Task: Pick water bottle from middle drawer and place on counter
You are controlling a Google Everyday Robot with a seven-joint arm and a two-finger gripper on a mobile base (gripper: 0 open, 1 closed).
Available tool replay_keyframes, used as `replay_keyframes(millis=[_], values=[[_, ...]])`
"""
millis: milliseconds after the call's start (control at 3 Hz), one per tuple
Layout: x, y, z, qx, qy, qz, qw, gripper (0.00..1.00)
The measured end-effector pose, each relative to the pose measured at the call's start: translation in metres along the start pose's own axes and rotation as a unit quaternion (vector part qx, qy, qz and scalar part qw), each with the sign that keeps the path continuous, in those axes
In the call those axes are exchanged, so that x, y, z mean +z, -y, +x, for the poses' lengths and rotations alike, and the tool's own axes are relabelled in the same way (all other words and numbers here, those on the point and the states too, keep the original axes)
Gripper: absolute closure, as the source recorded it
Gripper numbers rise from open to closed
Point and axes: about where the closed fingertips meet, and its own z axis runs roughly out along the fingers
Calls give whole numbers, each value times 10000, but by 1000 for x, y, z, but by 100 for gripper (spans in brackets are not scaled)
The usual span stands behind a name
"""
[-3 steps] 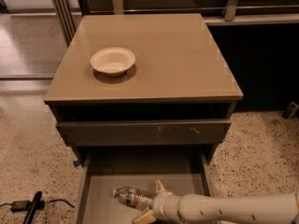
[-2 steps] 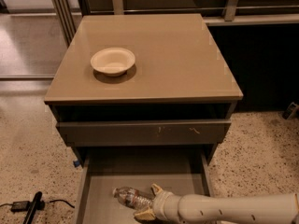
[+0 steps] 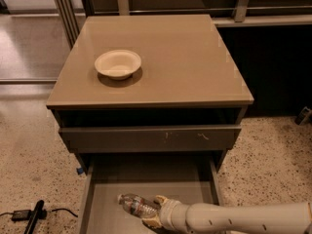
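Camera view: you look down at a grey-brown cabinet from the front.
Counter: the counter (image 3: 190, 57) is the smooth tan top of the cabinet.
Bowl: a pale bowl (image 3: 118, 64) stands on the left part of the counter, right way up.
Scratched drawer: the drawer with the scratched front (image 3: 151, 138) sits just under the counter and is pushed almost all the way in.
Middle drawer: the middle drawer (image 3: 146, 177) is below it and is pulled out toward you, so you see its flat floor and thin side walls.
Water bottle: the water bottle (image 3: 136, 205) lies on its side on the drawer floor, near the front and about midway between the side walls. Its band with a bit of red is around its middle.
Gripper: the gripper (image 3: 155, 211) is low inside the middle drawer, right at the bottle's right end.
Fingers: the two tan fingers (image 3: 160, 199) stand a little apart, not closed together.
Bottle and fingers: the bottle's right end lies between the two fingers, one on its far side and one on its near side. The rest of the bottle sticks out to the left of them. You cannot tell if they press on it.
Arm: the white arm (image 3: 239, 217) comes in from the right, over the drawer's right wall.
Floor: the speckled floor (image 3: 273, 169) lies around the cabinet, and a black cable (image 3: 34, 217) lies on it at the lower left.
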Motion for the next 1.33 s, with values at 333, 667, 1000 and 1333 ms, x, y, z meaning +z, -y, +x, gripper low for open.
replay_keyframes(millis=[333,667,1000,1333], values=[[1,-1,0,30,-47,-82,10000,94],[-9,9,-2,91,-188,-226,9995,100],[-44,35,-16,2,-183,-274,9995,100],[-87,60,-32,-75,27,-324,9994,100]])
